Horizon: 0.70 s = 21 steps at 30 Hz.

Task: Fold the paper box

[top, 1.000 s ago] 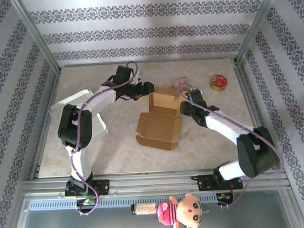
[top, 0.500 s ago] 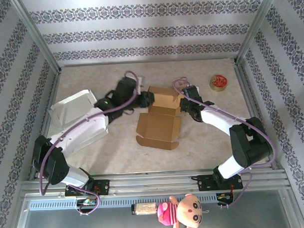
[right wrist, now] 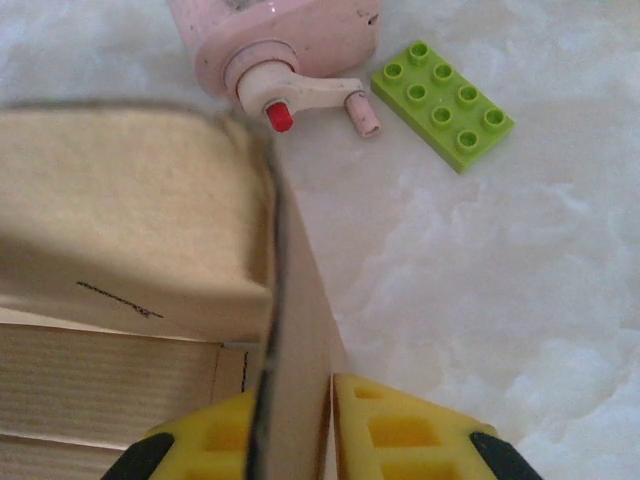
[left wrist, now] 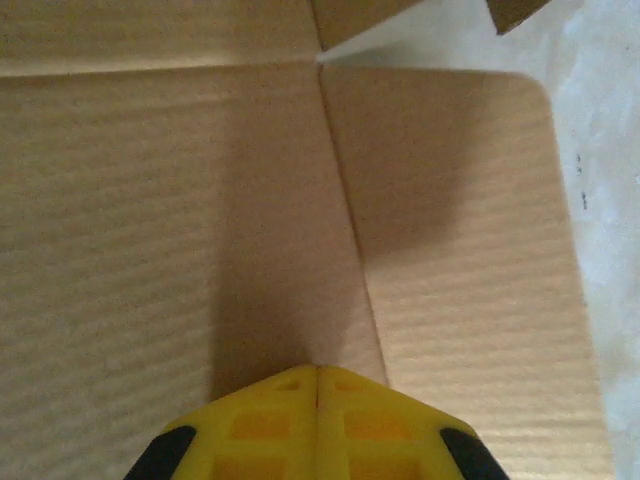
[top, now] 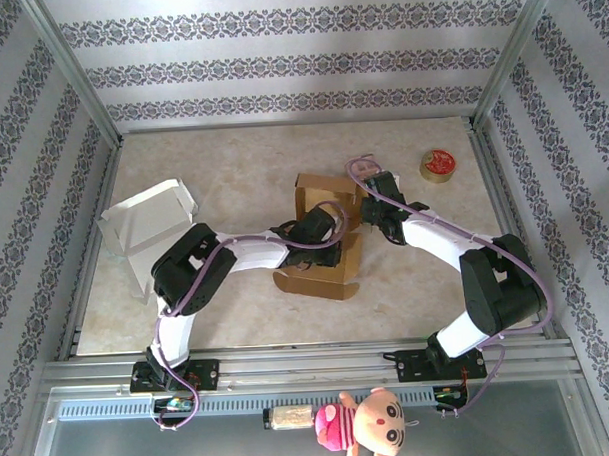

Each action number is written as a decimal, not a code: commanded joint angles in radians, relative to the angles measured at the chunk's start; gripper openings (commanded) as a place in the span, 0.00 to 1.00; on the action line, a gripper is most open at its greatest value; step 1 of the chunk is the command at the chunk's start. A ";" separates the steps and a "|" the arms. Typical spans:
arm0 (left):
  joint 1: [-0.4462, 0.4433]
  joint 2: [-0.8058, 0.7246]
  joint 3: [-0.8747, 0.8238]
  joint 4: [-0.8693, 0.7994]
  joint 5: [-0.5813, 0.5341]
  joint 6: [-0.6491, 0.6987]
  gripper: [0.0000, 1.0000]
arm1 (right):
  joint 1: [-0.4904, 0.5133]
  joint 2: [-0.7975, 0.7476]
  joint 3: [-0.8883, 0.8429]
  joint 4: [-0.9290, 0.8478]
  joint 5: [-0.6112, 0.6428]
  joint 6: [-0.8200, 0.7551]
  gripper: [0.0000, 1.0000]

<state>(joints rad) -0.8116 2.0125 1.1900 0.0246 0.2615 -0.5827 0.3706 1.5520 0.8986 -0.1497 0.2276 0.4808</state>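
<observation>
Marbled tabletop (top: pixel 232 160), paper box (top: pixel 328 195) partly hidden — left tool (left wrist: pixel 318 378) pressed together (empty), right tool (right wrist: pixel 297 402) pinching its flap (right wrist: pixel 298 300).

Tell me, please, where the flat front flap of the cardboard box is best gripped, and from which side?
Probably the flap by its free near edge, coming in low from the near side. It lies nearly flat on the table, a thin sheet hinged to the box along its far edge, so the jaws can pinch only that free edge.
</observation>
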 commanded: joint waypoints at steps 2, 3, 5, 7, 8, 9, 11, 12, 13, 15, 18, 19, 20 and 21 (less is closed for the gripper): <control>-0.013 0.055 0.050 0.026 -0.016 0.038 0.00 | 0.003 -0.007 0.029 -0.057 -0.015 0.075 0.16; -0.011 0.070 0.057 0.016 -0.027 0.043 0.00 | 0.003 -0.010 0.032 -0.062 -0.025 0.091 0.16; -0.006 0.105 0.064 0.019 -0.026 0.046 0.00 | 0.001 -0.018 0.038 -0.069 -0.053 0.126 0.15; -0.001 0.125 0.065 0.026 -0.020 0.039 0.00 | 0.002 -0.022 0.054 -0.085 -0.088 0.155 0.15; 0.002 0.131 0.065 0.027 -0.020 0.035 0.00 | 0.001 -0.023 0.066 -0.099 -0.103 0.172 0.14; 0.002 0.134 0.066 0.027 -0.025 0.034 0.00 | 0.002 -0.024 0.074 -0.111 -0.111 0.187 0.14; 0.004 0.143 0.078 0.006 -0.039 0.037 0.00 | 0.001 -0.029 0.091 -0.143 -0.123 0.226 0.14; 0.005 0.146 0.083 0.002 -0.041 0.040 0.00 | 0.001 -0.032 0.095 -0.150 -0.128 0.242 0.14; 0.007 0.147 0.085 0.001 -0.042 0.042 0.00 | 0.001 -0.032 0.101 -0.161 -0.131 0.258 0.13; 0.008 0.150 0.085 0.000 -0.048 0.044 0.00 | 0.000 -0.037 0.114 -0.169 -0.136 0.274 0.13; 0.012 0.162 0.089 -0.009 -0.053 0.042 0.00 | -0.002 -0.039 0.139 -0.185 -0.135 0.274 0.14; 0.014 0.166 0.089 -0.012 -0.049 0.042 0.00 | -0.005 -0.037 0.148 -0.190 -0.138 0.274 0.14; 0.015 0.167 0.089 -0.014 -0.050 0.040 0.00 | -0.009 -0.036 0.155 -0.195 -0.147 0.274 0.14; 0.015 0.167 0.088 -0.013 -0.049 0.041 0.00 | -0.009 -0.036 0.162 -0.198 -0.153 0.273 0.14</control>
<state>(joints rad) -0.8078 2.1166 1.2953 0.0948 0.2497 -0.5598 0.3683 1.5509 1.0077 -0.3389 0.1139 0.7136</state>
